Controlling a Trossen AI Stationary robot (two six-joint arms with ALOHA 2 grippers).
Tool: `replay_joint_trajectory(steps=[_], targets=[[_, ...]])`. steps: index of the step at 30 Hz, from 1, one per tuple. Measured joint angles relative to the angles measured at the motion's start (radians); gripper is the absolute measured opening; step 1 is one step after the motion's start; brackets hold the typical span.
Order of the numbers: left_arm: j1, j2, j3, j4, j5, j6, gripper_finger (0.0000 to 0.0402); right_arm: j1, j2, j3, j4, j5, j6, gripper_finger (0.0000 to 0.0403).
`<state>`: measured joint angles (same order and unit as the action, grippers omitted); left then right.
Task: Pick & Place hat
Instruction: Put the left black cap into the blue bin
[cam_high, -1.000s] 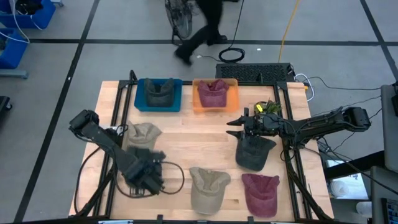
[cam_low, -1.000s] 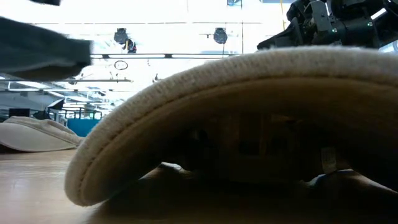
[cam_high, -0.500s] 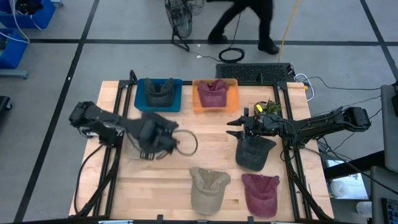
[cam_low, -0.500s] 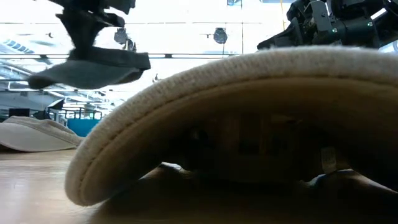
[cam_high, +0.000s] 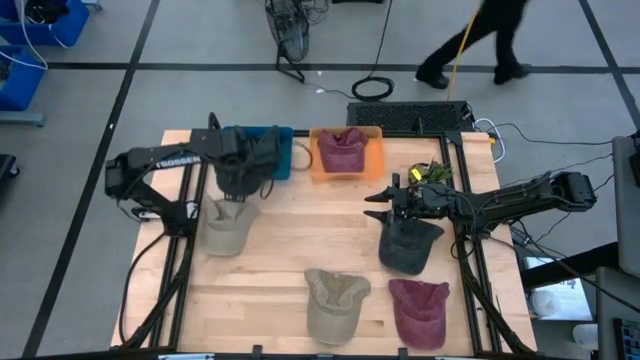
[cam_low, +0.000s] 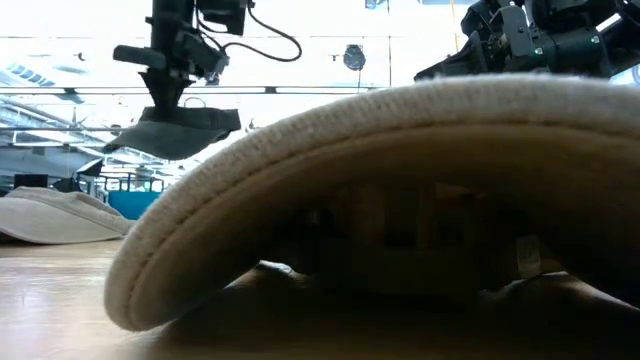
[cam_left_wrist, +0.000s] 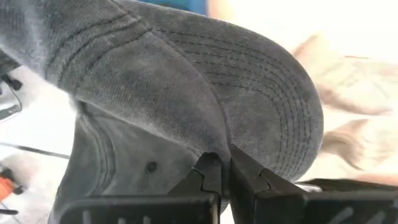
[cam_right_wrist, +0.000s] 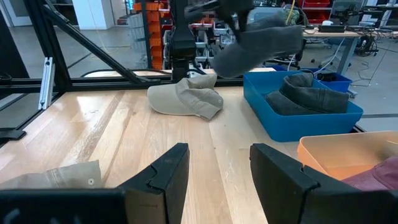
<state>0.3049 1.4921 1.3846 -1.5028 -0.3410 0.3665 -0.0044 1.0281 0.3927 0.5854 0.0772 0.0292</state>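
Wooden table (cam_high: 300, 250), butcher-block top, arms mounted at either side.

Blue bin (cam_high: 282, 160) at the far edge, left of centre; an orange bin (cam_high: 372, 160) sits just beside it, with a clear gap between them. Orange bin holds a maroon cap (cam_high: 341, 150). Blue bin holds a dark grey cap (cam_right_wrist: 308, 96), seen in the right wrist view.

Loose on the table: tan cap (cam_high: 228, 225) at left, near the left arm's base; khaki cap (cam_high: 335, 303) at the near edge, centre, filling the low view; second maroon cap (cam_high: 419, 311) just right of it; charcoal cap (cam_high: 407, 245) right of centre.

Left gripper (cam_high: 240, 172) is raised clear of the table, at the near-left part of the blue bin and just beyond the tan cap. Fingers (cam_left_wrist: 245, 177) pressed together, pinching the fabric of a grey cap (cam_left_wrist: 205, 106). That cap hangs from the gripper in the air, brim roughly level in the low view.

Right gripper (cam_high: 390, 203) hovers at the far edge of the charcoal cap, fingers spread, nothing between them.

A person (cam_high: 480, 40) walks on the floor beyond the table.
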Motion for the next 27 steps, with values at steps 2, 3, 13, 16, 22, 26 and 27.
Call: replay_joint_trajectory(steps=[2,3,13,16,22,26,27], targets=[[0.054,0.0,0.0,0.064,0.005,0.059,0.001,0.0,0.0,0.0,0.0,0.0,0.0,0.0155],[0.078,0.0,0.0,0.108,0.01,0.088,0.0007,0.0,0.0,0.0,0.0,0.0,0.0,0.0155],[0.274,0.028,0.0,0.342,0.069,0.231,0.0006,0.0,0.0,0.0,-0.04,0.0,-0.015,0.0155],[0.3,0.055,0.0,0.35,0.078,0.238,0.0012,-0.001,0.0,0.0,-0.054,0.006,-0.018,0.0155],[0.319,0.125,-0.001,0.362,0.078,0.25,0.0006,-0.001,0.0,0.0,-0.059,0.006,-0.019,0.0155],[0.324,0.174,-0.001,0.372,0.079,0.246,0.0016,-0.001,0.0,0.0,-0.068,0.006,-0.018,0.0155],[0.326,0.184,-0.001,0.372,0.081,0.24,0.0015,-0.001,0.0,0.0,-0.068,0.005,-0.017,0.0155]])
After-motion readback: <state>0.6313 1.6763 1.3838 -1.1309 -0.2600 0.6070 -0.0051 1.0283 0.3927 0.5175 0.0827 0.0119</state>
